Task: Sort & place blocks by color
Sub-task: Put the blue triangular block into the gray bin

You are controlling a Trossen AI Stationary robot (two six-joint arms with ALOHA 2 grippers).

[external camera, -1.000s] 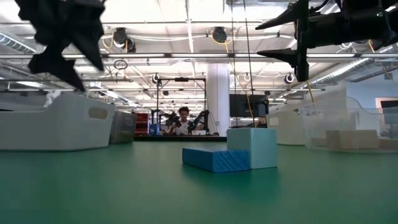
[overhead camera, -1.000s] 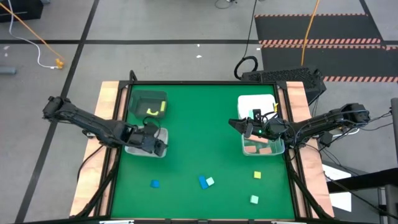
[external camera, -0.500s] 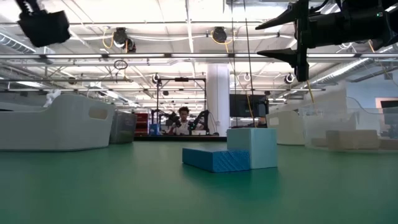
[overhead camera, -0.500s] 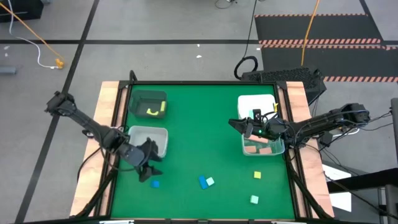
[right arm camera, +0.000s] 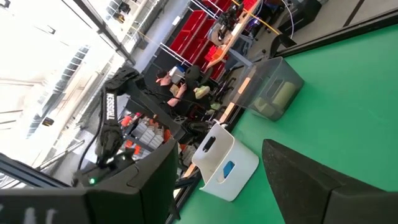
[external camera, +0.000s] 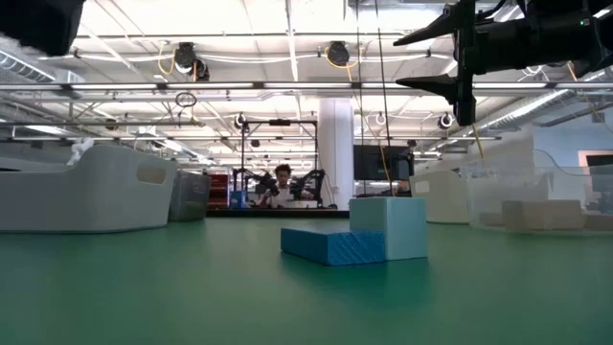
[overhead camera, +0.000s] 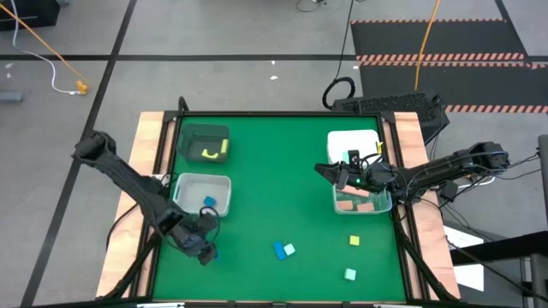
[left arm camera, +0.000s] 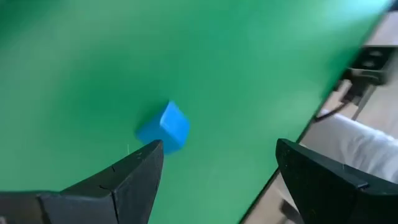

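Observation:
My left gripper is open and slants down over a small blue cube that lies on the green mat near the front left. The cube shows just ahead of the fingertips, nearer one finger, and nothing touches it. My right gripper hangs open and level above the left rim of the clear bin. A blue bar and a mint cube lie side by side on the mat. A yellow block and another mint block lie at the front right.
A white bin at the left holds a blue block. The dark bin behind it holds yellow pieces. At the right, a white bin stands behind the clear bin, which holds pink blocks. Wooden rails edge the mat.
My left gripper has swung from above the left white bin toward the table's near edge, sinking a little and tipping further down, and now hangs over the blue cube. Its fingers stay open. The white bin and the blue block in it are uncovered.

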